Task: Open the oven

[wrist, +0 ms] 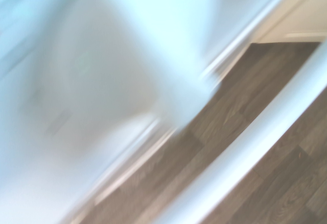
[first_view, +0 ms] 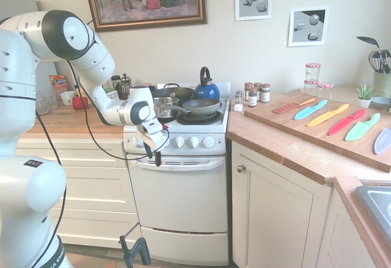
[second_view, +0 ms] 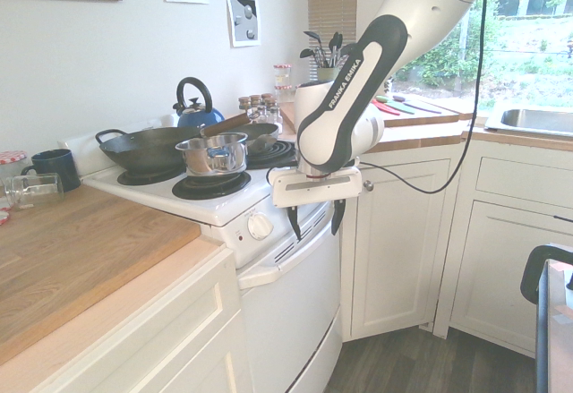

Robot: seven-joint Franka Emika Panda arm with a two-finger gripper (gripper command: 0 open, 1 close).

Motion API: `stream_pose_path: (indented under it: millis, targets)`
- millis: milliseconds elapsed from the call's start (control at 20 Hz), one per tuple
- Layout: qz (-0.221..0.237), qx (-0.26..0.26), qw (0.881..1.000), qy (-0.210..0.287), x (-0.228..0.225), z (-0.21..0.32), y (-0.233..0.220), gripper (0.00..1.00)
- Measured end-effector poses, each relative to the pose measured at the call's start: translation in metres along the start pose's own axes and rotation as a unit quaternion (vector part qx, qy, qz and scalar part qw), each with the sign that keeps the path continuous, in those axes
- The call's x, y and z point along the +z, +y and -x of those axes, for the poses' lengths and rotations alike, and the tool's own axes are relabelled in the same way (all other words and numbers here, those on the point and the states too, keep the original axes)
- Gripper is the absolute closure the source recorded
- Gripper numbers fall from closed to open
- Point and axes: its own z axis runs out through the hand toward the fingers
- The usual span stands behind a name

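The white freestanding oven (first_view: 181, 201) with its white hob is seen between cream panelled cupboards (first_view: 278, 219), its plain door shut. The wide white handle bar (first_view: 183, 162) is set along the door's top, under 5 round white knobs (first_view: 193, 141). The white two-finger gripper (second_view: 313, 219) is held just in front of that bar, spread wide, gripping nothing.

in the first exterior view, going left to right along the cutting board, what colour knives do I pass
On the cutting board: orange knife → light blue knife → yellow knife → red knife → green knife → pale purple knife, cut off at the edge.
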Motion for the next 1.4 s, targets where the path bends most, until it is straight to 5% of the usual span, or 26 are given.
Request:
stream_pose_path:
  millis: [200, 900, 1400]
  targets:
    - [-0.005, 0.035, 0.999, 0.009, 0.020, -0.002, -0.012, 0.00]
    - [-0.012, 0.037, 0.999, -0.014, 0.047, -0.018, 0.016, 0.00]
    - [0.079, 0.017, 0.996, -0.048, 0.086, -0.042, 0.118, 0.00]
